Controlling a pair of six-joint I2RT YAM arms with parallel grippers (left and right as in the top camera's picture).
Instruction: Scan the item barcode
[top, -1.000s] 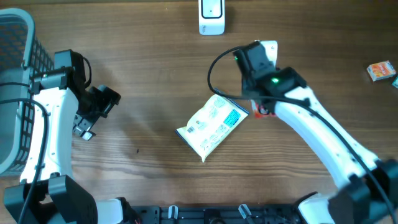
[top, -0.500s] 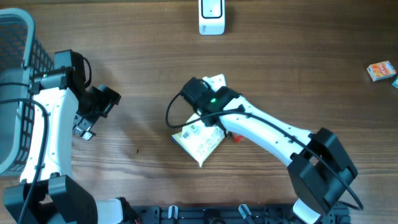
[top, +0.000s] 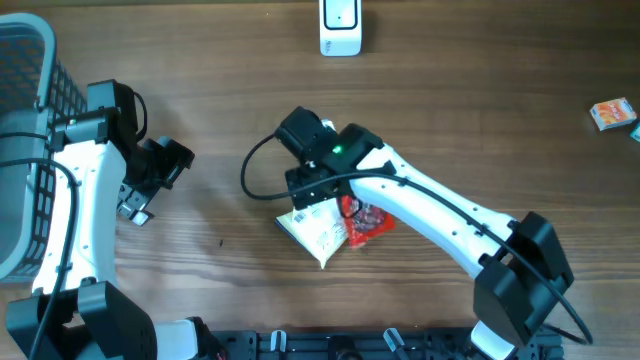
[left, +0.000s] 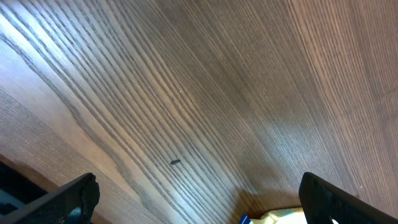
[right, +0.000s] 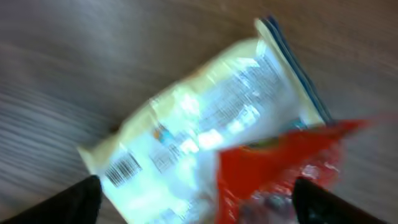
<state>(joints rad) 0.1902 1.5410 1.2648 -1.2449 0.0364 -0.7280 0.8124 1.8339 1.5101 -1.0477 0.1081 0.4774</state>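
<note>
One white packet (top: 312, 230), one red packet (top: 362, 222) overlapping it. Right tool (right: 196, 190) hung above white packet, wide, empty; left tool (left: 198, 190) wide, well left.

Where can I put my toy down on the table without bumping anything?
Bare wood lies between the white scanner and the orange box, and between the left gripper and the white packet. Crowded: the right gripper over that packet and the red packet.
</note>
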